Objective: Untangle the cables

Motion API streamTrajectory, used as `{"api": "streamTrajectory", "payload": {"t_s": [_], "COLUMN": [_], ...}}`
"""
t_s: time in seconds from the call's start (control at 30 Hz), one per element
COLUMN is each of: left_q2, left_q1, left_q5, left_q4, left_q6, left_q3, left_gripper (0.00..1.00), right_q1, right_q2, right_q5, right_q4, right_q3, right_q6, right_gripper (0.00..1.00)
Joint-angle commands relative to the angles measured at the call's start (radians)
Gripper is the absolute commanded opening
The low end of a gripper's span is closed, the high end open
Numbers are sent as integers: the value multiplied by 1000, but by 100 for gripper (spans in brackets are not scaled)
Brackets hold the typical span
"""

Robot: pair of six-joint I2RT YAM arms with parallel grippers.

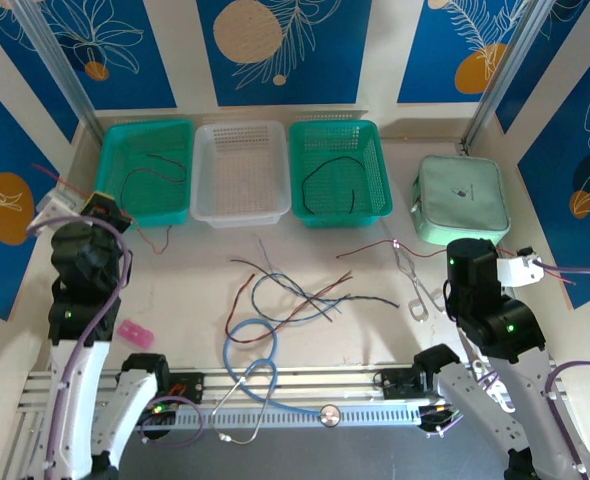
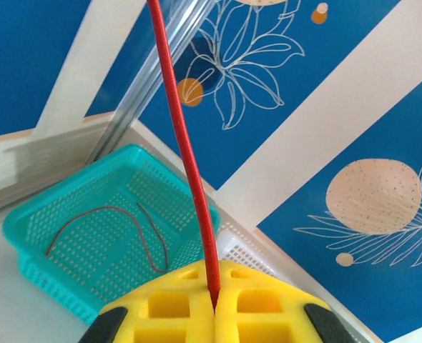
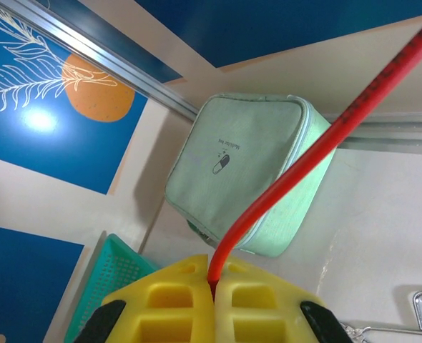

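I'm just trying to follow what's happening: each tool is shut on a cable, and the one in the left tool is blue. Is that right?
Not quite. The left tool is shut on a red cable, not a blue one; the left wrist view shows it running up from between the yellow fingers. The rest stands: the right tool is also shut on a cable.

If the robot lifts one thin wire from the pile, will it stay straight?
Probably floppy: the wires lie in loose curves. Likely light, being so thin. It may drag neighbours along, since they cross each other.
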Motion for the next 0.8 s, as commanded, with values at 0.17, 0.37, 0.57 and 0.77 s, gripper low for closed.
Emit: {"api": "streamTrajectory", "payload": {"t_s": [0.17, 0.37, 0.57, 0.77], "left_q2": [236, 404, 587, 782], "left_q1": [9, 16, 66, 144], "left_q5": [35, 35, 104, 236], "left_q4": [213, 289, 276, 183], "left_q6": [163, 229, 237, 182], "left_q3": [291, 484, 721, 981], "left_gripper": [0, 0, 0, 0], "right_q1": [-7, -8, -10, -12], "right_q2": [-6, -6, -6, -6], "right_q5": [-14, -20, -30, -39], "right_q4": [36, 34, 35, 38], "right_q3": [-4, 7, 11, 15], "right_q6": [29, 20, 13, 15], "right_gripper": [0, 0, 0, 0]}}
